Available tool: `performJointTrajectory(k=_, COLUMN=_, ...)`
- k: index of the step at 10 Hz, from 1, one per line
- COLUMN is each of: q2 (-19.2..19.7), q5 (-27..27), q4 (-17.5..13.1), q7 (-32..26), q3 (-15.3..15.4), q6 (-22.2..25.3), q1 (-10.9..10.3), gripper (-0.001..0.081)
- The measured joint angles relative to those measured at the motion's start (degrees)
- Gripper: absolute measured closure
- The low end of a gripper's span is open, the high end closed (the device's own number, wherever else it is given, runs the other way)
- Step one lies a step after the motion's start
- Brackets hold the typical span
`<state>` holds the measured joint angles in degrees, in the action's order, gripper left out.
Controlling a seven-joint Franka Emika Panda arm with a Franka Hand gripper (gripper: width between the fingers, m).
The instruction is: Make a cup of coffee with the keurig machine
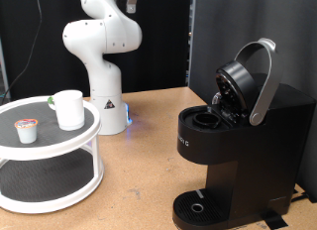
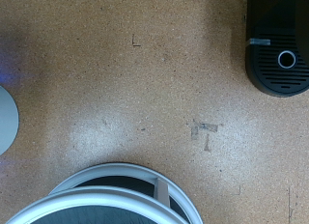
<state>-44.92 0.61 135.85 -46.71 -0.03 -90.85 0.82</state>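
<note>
The cup (image 1: 69,109), a plain white mug, stands on the top shelf of a white two-tier round stand (image 1: 59,141) at the exterior view's left. The keurig machine (image 1: 243,141) stands at the right with its lid raised and its silver handle (image 1: 263,81) up, so the pod chamber is open. Its round drip tray (image 1: 198,207) is bare. In the wrist view the machine's base (image 2: 280,45) shows from high above. Only part of the gripper (image 1: 127,0) shows at the exterior view's top edge, far above the table. Its fingers do not show in the wrist view.
A small white coffee pod (image 1: 26,130) sits on the stand's top shelf beside the cup. The robot's white base (image 1: 104,101) stands behind the stand. The stand's rim (image 2: 106,171) shows in the wrist view, with bare cork-brown tabletop (image 2: 154,89) between it and the machine.
</note>
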Motion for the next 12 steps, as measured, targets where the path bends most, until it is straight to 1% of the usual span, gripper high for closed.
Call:
performJointTrajectory(k=2, q2=-0.1, q5=0.8, q4=-0.1, q7=-2.7, q3=-2.3, q6=0.8, q1=0.4, gripper=0.0001)
performJointTrajectory(k=5, q2=-0.3, q5=7.2, q4=-0.1, q7=-12.2, q3=-7.4, q6=2.0, q1=1.5, gripper=0.0001)
performJointTrajectory(k=6, q2=-0.4, q5=7.8, q4=-0.1, q7=-14.0, q3=-8.1, q6=2.0, q1=1.7, gripper=0.0001)
performJointTrajectory(k=8, q2=-0.4, q5=7.8, q4=0.0, q7=-13.9, q3=-8.5, q6=2.0, q1=1.8, gripper=0.0001)
performJointTrajectory(k=10, q2=-0.3, q5=9.5, q4=0.0, q7=-16.4, q3=-10.9, q6=2.9, q1=2.5, gripper=0.0001)
performJointTrajectory(k=12, q2=0.1, q5=10.8, q4=-0.4, q7=-17.5, q3=-14.1, q6=2.7, q1=4.2, gripper=0.0001)
